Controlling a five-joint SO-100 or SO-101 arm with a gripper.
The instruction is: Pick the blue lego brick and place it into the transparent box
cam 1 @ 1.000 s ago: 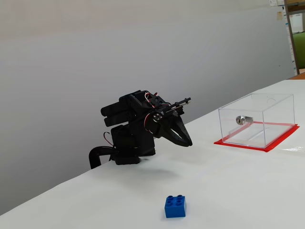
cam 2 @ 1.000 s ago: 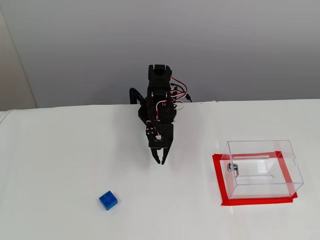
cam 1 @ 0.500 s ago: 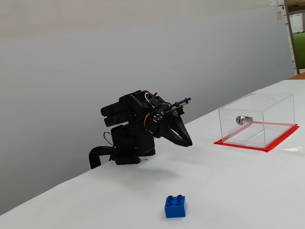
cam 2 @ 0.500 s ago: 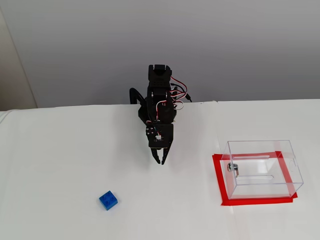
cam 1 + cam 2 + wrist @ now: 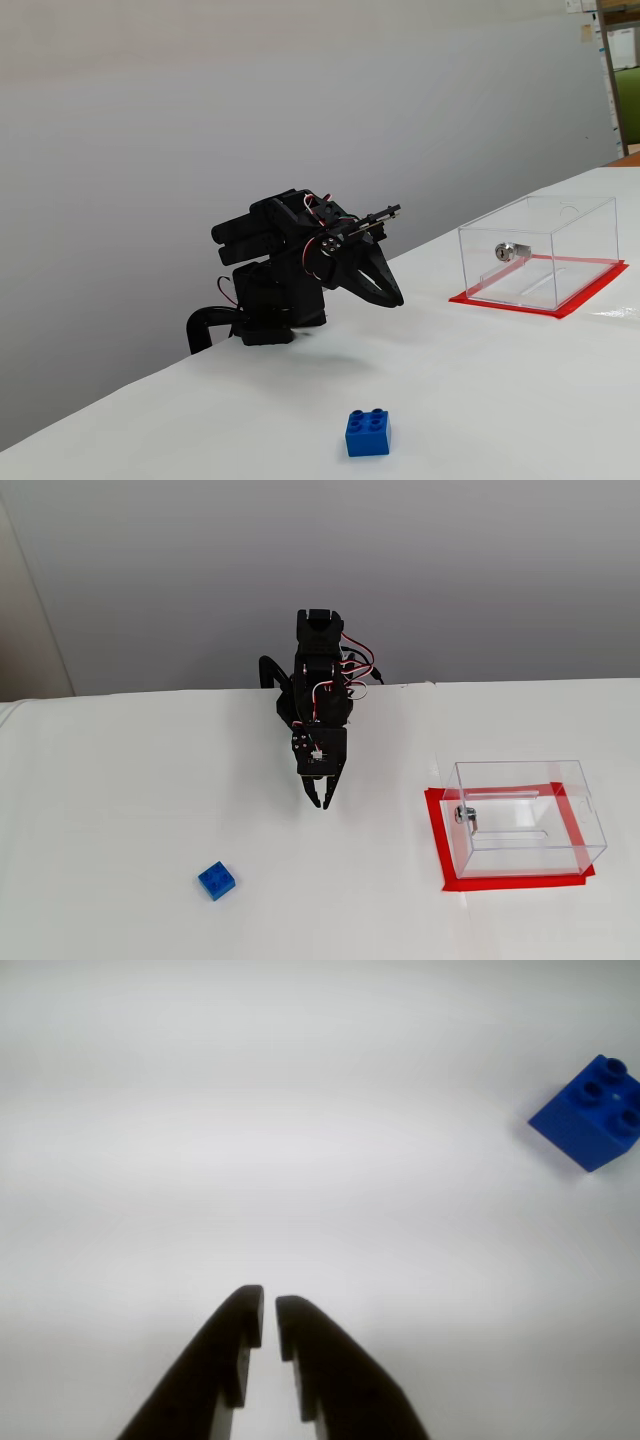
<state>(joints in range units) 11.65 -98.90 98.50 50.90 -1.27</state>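
Note:
The blue lego brick (image 5: 368,433) lies on the white table, studs up. It shows at the right edge of the wrist view (image 5: 592,1112) and at the lower left in a fixed view (image 5: 217,881). My black gripper (image 5: 269,1310) is shut and empty, its tips nearly touching. It hangs above the table near the arm's base in both fixed views (image 5: 396,299) (image 5: 320,802), well apart from the brick. The transparent box (image 5: 540,252) stands on its red base mat with the silver lock cylinder (image 5: 506,252) on one wall. It sits at the right in a fixed view (image 5: 522,820).
The folded black arm (image 5: 320,685) sits at the table's back edge against a grey wall. The white table (image 5: 120,800) stretches between the brick, the arm and the box.

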